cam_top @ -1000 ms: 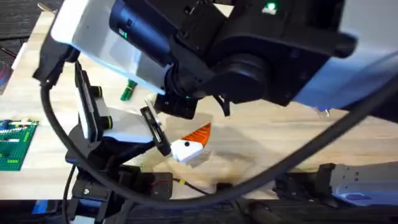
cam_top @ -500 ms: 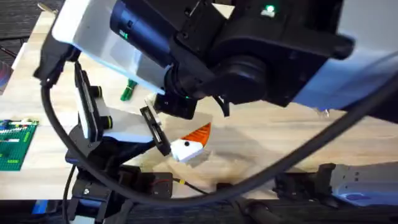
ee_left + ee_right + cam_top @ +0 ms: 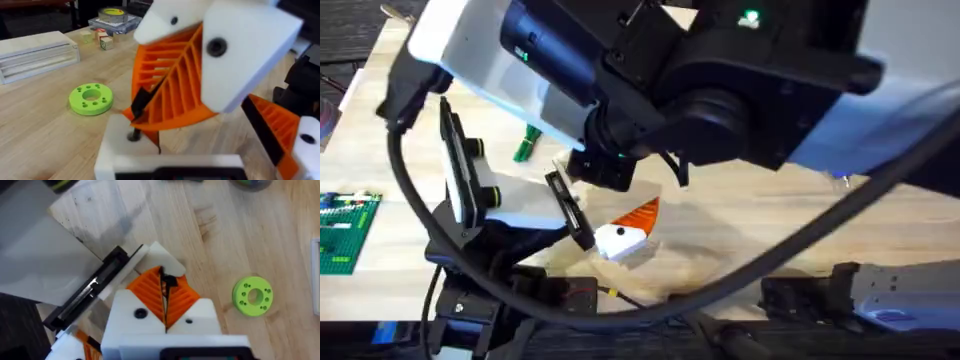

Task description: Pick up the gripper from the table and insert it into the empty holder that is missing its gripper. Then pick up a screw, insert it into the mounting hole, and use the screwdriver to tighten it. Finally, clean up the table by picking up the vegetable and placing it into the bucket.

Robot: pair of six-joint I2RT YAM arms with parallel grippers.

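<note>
My left gripper (image 3: 625, 235) sits low over the table with its fingers apart. At its tip, a white holder block (image 3: 613, 243) carries an orange hatched gripper finger (image 3: 640, 212). My right gripper (image 3: 165, 297) hangs right over that block, with its orange pads (image 3: 170, 90) shut on a small black screw (image 3: 170, 281). The screw (image 3: 142, 100) points down at a dark hole (image 3: 134, 135) in the white block. The green vegetable (image 3: 527, 145) lies on the table to the left, behind the left arm. The raised right arm hides the screwdriver and the bucket.
A green ring disc (image 3: 91, 98) lies flat on the wood near both grippers. A white tray (image 3: 35, 50), a tape roll (image 3: 112, 14) and small blocks stand farther back. A green brick baseplate (image 3: 340, 232) is at the table's left edge.
</note>
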